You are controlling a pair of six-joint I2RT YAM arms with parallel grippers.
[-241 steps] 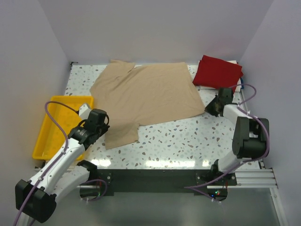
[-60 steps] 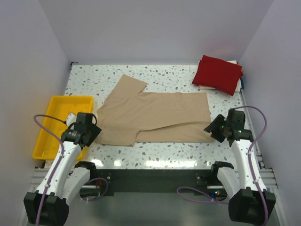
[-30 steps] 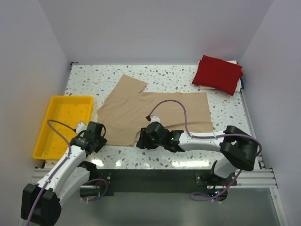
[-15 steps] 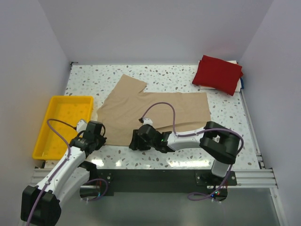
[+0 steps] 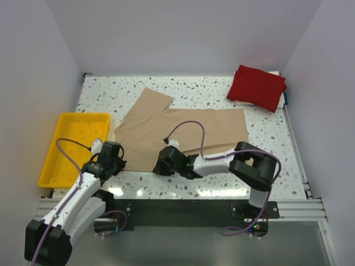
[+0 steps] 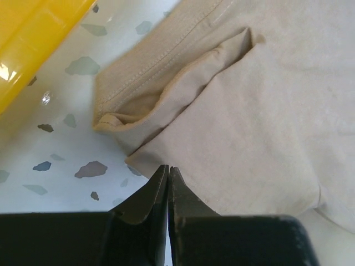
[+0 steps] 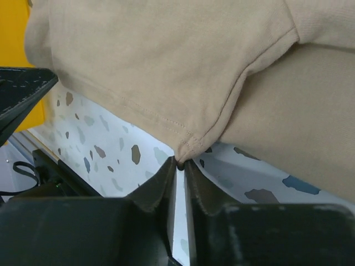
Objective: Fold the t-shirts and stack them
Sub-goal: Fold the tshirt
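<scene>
The tan t-shirt (image 5: 183, 124) lies folded lengthwise across the middle of the table. It also shows in the left wrist view (image 6: 249, 111) and the right wrist view (image 7: 166, 55). My left gripper (image 5: 118, 161) is shut, its tips (image 6: 168, 168) at the edge of the shirt's near-left corner; no cloth shows between the jaws. My right gripper (image 5: 158, 165) reaches across to the left and is shut on the hemmed corner of the folded-under sleeve (image 7: 188, 147). The dark red t-shirt (image 5: 257, 87) lies folded at the back right corner. The orange t-shirt is out of view.
A yellow tray (image 5: 52, 160) stands at the table's left edge, close beside my left arm, and shows in the left wrist view (image 6: 33, 50). My left gripper (image 7: 22, 94) shows close to the right gripper. The right arm's cable (image 5: 188, 126) loops over the shirt.
The tan shirt was folded in half and pulled toward the near edge. The right arm swung across to the sleeve corner and edged a little left. The left gripper has moved down and a little sideways.
</scene>
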